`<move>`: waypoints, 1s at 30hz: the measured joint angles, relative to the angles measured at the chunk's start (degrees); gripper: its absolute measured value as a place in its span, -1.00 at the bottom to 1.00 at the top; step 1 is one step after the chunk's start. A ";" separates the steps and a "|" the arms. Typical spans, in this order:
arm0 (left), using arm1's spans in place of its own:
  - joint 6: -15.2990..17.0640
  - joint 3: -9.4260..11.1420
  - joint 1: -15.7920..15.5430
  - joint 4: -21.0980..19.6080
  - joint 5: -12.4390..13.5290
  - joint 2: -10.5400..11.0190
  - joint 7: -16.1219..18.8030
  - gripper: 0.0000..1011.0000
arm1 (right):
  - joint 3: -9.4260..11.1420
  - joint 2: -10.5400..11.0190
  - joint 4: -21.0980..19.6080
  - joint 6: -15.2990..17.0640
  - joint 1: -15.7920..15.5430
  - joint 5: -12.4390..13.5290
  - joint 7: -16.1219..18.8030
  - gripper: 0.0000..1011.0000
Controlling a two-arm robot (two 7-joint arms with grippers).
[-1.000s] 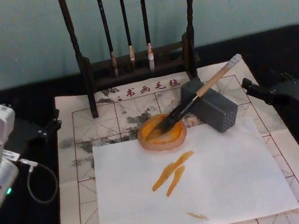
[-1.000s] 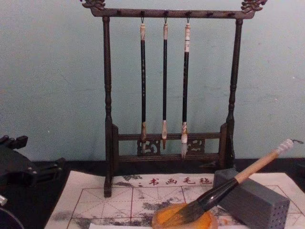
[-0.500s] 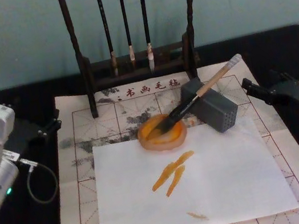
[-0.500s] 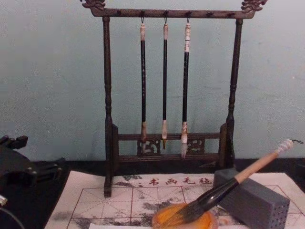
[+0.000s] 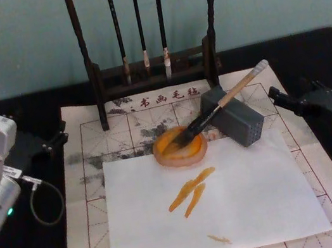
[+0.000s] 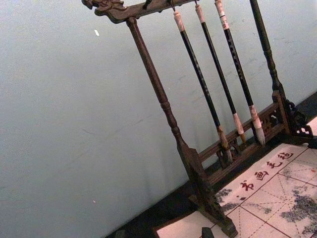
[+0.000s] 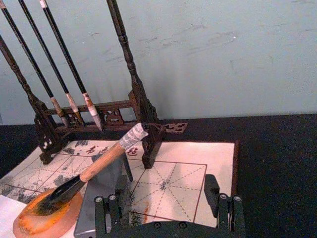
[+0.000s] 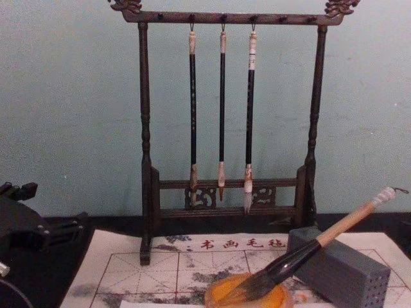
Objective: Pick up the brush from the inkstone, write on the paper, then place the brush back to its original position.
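Dark wooden brush rack (image 8: 225,128), three hanging thin brushes (image 8: 221,109), grey perforated block (image 5: 234,118)

Two robot arms, one at each side

The left gripper (image 5: 59,137) sits at the left, on a white and grey wrist with a small green light and a looped cable. The right gripper (image 5: 275,99) sits at the right on a dark arm with a blue light. Its fingers (image 7: 113,208) stand apart with nothing between them. Both point inward.

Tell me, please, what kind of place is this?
Probably a calligraphy practice table: a wooden rack of hanging brushes, the gridded paper with red characters, and the brush resting in an orange inkstone.
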 joint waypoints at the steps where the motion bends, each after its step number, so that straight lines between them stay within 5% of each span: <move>1: 0.00 0.00 0.00 0.00 0.00 0.00 0.00 0.98 | 0.00 0.00 0.00 0.00 0.00 0.00 0.00 0.98; 30: 0.00 0.00 0.00 0.00 0.00 0.00 0.00 0.98 | 0.01 0.00 0.00 0.00 0.00 0.00 -0.01 0.98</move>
